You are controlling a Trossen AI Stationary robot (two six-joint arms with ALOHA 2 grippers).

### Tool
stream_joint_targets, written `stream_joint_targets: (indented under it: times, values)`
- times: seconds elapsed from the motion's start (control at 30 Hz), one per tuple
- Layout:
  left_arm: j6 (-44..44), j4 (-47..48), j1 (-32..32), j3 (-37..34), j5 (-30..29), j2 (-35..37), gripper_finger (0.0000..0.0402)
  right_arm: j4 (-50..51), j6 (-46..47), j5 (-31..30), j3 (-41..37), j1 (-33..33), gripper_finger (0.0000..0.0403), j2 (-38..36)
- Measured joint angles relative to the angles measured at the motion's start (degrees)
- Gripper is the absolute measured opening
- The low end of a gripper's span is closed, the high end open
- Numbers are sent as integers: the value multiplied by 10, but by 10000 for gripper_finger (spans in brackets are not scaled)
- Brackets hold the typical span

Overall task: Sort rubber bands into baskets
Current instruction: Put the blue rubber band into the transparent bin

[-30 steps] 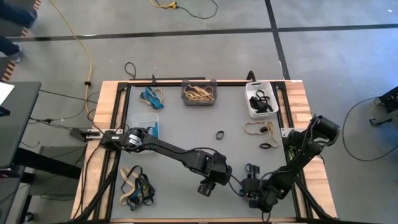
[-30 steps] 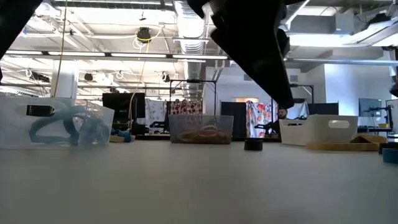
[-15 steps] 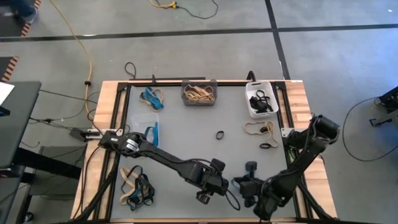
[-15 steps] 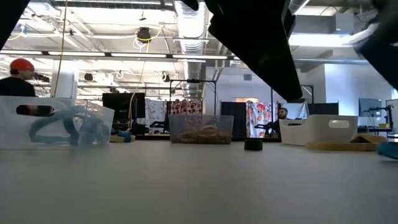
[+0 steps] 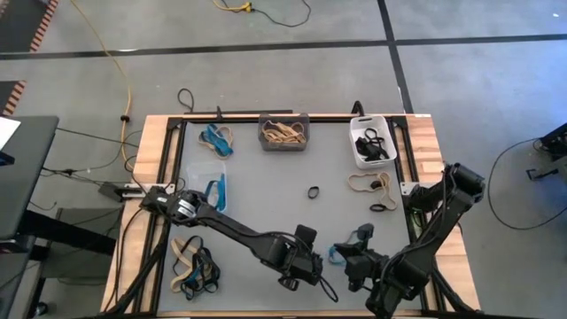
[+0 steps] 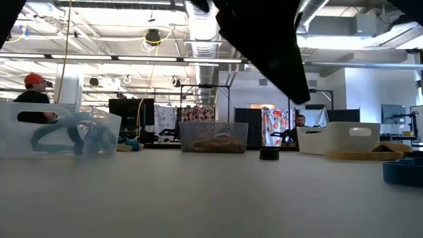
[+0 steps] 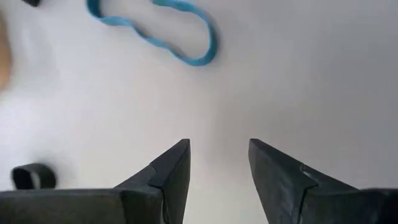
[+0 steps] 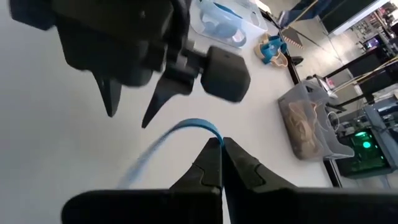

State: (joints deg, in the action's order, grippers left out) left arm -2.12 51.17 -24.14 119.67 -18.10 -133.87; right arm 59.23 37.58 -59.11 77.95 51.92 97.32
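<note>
The left gripper points at bare grey tabletop, its two dark fingers standing apart with nothing between them. Well beyond the fingertips lies a blue rubber band, a wavy loop flat on the surface. A small black band, possibly standing on edge, sits beside one finger.

Industrial lab or workshop: exposed ceiling ducts and strip lights at frame top, concrete floor with taped lines, monitors and racks mid-frame behind table.
</note>
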Motion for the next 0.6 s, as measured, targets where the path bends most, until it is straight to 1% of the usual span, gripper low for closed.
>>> stream_joint_targets:
  times: [0.1, 0.23, 0.3, 0.37, 0.47, 0.6]
  values:
    - [12, -4, -1, -1, -11, 16, 169, 11, 12, 3, 0, 0, 24, 0]
    - [13, -7, -1, 0, -28, 41, 206, 12, 16, 2, 0, -1, 24, 0]
    - [13, -4, 1, 0, -26, 57, 224, 12, 16, 0, 0, -4, 24, 0]
    - [18, -13, 5, 0, -10, 74, 237, 13, 15, -2, 0, -10, 24, 0]
    - [31, -26, 12, 0, -2, 88, 244, 15, 10, -8, 0, -23, 28, 0]
    - [48, -24, 26, 0, -4, 88, 244, 14, -3, -9, 0, -39, 26, 0]
